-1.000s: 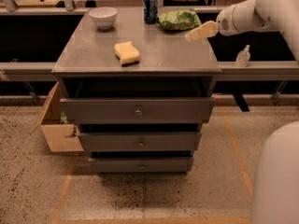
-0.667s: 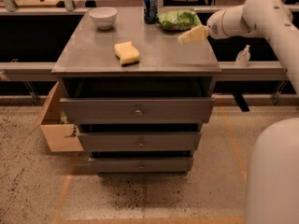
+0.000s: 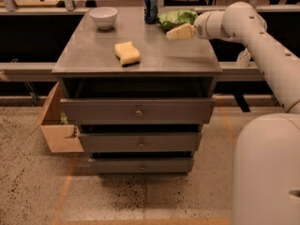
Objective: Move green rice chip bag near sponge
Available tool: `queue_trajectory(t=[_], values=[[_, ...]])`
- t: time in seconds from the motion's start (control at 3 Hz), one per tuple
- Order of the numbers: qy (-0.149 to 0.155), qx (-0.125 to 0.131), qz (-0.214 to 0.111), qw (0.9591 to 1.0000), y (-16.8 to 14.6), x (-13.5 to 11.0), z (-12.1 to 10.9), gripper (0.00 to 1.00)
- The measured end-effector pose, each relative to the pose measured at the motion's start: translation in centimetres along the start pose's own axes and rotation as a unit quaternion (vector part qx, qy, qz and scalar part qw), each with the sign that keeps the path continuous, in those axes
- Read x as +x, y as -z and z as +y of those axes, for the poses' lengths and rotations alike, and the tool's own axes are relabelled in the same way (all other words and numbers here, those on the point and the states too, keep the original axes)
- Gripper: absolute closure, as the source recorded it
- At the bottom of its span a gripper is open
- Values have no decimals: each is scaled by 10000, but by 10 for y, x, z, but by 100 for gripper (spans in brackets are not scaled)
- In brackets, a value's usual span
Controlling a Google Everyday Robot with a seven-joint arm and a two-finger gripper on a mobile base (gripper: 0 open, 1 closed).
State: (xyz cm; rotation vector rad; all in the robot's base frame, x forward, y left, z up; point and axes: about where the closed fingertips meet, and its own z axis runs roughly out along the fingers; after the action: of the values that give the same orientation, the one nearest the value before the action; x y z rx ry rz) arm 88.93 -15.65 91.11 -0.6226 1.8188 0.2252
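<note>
The green rice chip bag (image 3: 176,18) lies at the back right of the grey cabinet top (image 3: 140,55), shiny and crinkled. The pale-yellow sponge (image 3: 127,53) lies near the middle of the top, apart from the bag. My gripper (image 3: 178,32) reaches in from the right on a white arm and hovers just in front of the bag, over its near edge.
A blue drink can (image 3: 150,7) stands just left of the bag. A white bowl (image 3: 103,18) sits at the back left. The cabinet has three drawers (image 3: 138,110) below. A cardboard box (image 3: 58,125) stands on the floor at its left. My white upper arm fills the lower right.
My arm has swung left, bringing the gripper from beside the bag's right end to just in front of the bag. The bag and sponge have not moved.
</note>
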Motion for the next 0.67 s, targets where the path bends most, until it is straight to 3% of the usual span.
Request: queue_trajectory(t=[0.67], values=[[-16, 476, -399, 9981, -55, -12, -8, 0]])
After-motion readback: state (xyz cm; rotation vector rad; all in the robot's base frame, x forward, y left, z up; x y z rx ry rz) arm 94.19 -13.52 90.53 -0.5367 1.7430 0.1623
